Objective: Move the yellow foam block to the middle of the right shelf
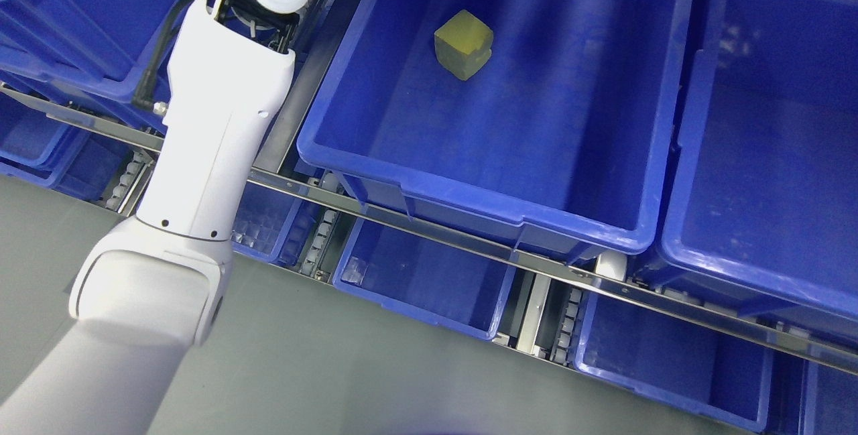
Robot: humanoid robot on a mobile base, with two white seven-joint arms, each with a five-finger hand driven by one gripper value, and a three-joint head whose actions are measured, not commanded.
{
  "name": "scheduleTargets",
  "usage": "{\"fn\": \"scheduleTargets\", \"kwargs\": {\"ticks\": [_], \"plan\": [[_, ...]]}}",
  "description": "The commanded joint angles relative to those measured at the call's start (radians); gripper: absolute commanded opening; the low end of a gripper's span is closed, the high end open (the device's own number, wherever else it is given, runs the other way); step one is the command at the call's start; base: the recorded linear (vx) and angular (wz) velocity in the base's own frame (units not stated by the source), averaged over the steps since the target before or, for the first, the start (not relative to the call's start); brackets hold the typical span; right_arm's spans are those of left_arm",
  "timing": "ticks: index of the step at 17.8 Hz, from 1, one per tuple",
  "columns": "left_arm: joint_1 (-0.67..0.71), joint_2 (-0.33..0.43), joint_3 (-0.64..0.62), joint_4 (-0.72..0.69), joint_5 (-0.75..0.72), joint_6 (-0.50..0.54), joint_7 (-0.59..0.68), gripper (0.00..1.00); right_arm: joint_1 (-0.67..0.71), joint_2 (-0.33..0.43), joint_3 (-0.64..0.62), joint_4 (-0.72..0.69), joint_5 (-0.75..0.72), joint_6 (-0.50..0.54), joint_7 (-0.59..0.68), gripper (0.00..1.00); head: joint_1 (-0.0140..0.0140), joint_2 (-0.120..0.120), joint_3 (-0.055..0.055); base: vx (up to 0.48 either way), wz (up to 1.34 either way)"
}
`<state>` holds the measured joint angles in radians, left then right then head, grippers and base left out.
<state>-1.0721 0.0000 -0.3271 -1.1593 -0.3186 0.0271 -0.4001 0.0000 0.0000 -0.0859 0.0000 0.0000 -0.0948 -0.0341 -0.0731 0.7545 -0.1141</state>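
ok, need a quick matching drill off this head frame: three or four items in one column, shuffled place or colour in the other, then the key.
Column 1
1. yellow foam block
2. left arm
3. metal rail
4. floor

Column 2
A. grey, across the bottom of the picture
B. inside the large blue bin, alone on its base
C. white, coming in from the lower left and reaching up past the bin's left side
D. silvery strip running under the bin's front edge

Pairs: 1-B, 2-C, 3-D, 4-A
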Motion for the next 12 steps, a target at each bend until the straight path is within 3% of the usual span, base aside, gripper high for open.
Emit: {"fn": "scheduleTargets", "kwargs": {"ticks": [1,7,12], "plan": [[0.095,0.017,0.180,-0.082,0.065,-0.140,0.112,1.00,0.002,-0.017,0.000,-0.017,0.003,0.000,0.000,1.00,0.0000,0.000,0.000,0.000,0.00],[0.220,0.017,0.212,-0.195,0.277,-0.167,0.150,1.00,0.002,-0.017,0.000,-0.017,0.003,0.000,0.000,1.00,0.0000,0.000,0.000,0.000,0.00],[0.328,0.017,0.207,-0.322,0.343,-0.083,0.380,1.00,0.002,-0.017,0.000,-0.017,0.003,0.000,0.000,1.00,0.0000,0.000,0.000,0.000,0.00]]}}
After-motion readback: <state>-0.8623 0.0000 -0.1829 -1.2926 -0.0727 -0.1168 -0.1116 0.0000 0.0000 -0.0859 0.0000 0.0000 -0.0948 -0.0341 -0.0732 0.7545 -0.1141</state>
